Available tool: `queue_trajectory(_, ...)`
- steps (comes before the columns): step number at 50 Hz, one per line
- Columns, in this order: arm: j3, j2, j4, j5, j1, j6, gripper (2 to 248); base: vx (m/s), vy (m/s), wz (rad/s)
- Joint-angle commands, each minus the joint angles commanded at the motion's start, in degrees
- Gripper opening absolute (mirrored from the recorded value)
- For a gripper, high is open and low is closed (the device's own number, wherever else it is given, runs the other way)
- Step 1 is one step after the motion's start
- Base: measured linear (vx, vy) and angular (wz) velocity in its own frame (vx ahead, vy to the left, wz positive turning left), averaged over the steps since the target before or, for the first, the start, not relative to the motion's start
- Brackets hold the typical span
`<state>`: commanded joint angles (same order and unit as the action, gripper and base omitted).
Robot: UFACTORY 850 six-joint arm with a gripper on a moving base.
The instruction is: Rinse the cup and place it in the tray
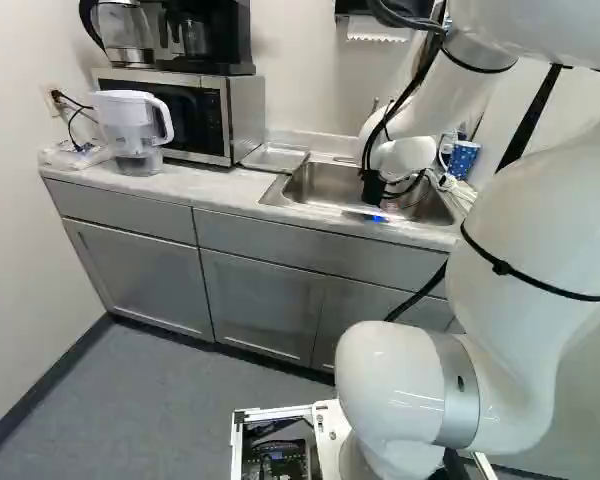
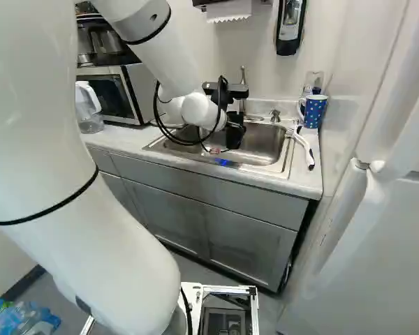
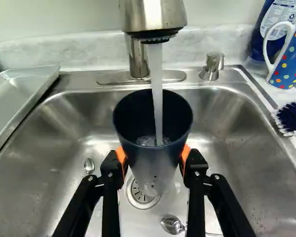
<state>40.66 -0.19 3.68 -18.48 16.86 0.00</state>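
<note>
Over the sink, my gripper hangs from the wrist in the right base view. The wrist view shows the gripper shut on a dark blue cup, an orange pad against each side. The cup stands upright, mouth up, under the faucet. A stream of water runs into it, and some water shows inside. The metal tray lies on the counter beside the sink; it also shows as a shallow tray in the left base view, between sink and microwave.
Spoons lie in the basin near the drain. A dotted mug, a blue bottle and a brush stand or lie at the sink's other side. A microwave and a pitcher stand beyond the tray.
</note>
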Motion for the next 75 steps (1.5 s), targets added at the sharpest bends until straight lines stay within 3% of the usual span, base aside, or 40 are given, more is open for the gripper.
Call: queue_trajectory(75, 0.00, 0.00, 0.00, 0.00, 0.00, 0.00, 122, 0.000, 0.000, 0.000)
